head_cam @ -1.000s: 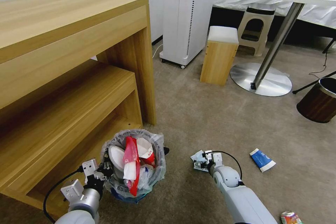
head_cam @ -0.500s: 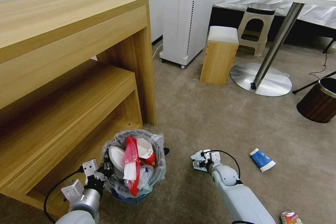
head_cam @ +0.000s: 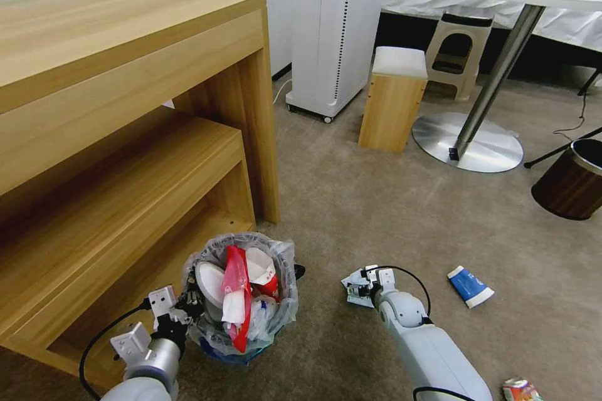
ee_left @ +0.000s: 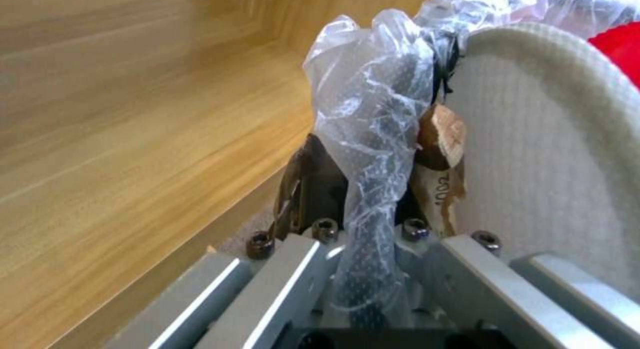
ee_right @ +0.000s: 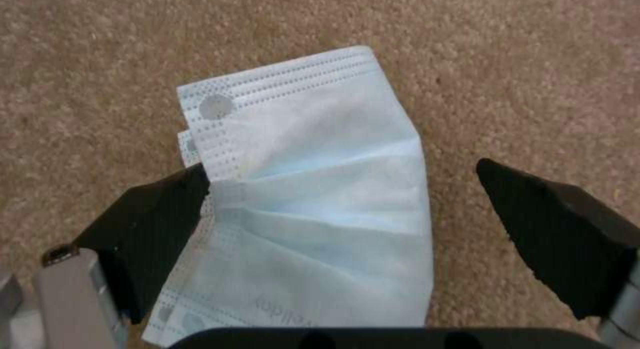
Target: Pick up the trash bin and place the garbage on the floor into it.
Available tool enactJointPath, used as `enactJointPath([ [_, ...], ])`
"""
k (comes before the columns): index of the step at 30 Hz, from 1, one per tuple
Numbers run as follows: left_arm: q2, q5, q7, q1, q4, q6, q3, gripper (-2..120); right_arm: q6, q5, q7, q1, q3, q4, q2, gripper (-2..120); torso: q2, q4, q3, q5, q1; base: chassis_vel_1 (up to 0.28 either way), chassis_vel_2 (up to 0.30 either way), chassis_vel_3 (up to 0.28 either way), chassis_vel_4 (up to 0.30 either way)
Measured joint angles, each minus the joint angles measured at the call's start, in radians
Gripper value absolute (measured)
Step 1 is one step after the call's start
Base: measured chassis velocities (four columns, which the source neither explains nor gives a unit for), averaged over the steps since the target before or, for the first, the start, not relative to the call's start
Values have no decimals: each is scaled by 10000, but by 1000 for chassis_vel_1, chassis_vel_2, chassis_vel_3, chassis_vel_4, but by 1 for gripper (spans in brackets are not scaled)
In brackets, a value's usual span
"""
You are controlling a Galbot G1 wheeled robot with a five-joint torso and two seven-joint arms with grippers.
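Observation:
The trash bin (head_cam: 251, 319), black mesh lined with a crinkly clear bag, stands on the carpet by the wooden shelf, packed with a white slipper (head_cam: 209, 282) and red wrappers (head_cam: 236, 285). My left gripper (head_cam: 188, 308) is shut on the bin's rim; the left wrist view shows the bag-covered rim (ee_left: 373, 154) pinched between its fingers (ee_left: 313, 184). My right gripper (head_cam: 359, 288) hangs open just above a light-blue mask (ee_right: 313, 199) flat on the carpet, one black fingertip (ee_right: 153, 224) on each side. A blue-white paper cup (head_cam: 470, 286) and a crushed can (head_cam: 519, 390) lie to the right.
A large wooden desk with a lower shelf (head_cam: 125, 138) crowds the bin's left. Farther back stand a white appliance on wheels (head_cam: 335, 31), a wooden stool (head_cam: 393, 100), a round table's metal base (head_cam: 467, 141) and a brown wood-grain bin (head_cam: 574, 178).
My right arm has shifted slightly to the left over the mask. The bin and the left gripper have stayed put.

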Motion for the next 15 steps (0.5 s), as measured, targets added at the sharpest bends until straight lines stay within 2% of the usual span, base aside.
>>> enactJointPath([
  [15, 35, -11, 21, -7, 48, -68, 0, 1, 226, -343, 161, 113, -27, -413, 172, 100, 0, 1, 0, 0, 0, 0, 0, 0, 0],
])
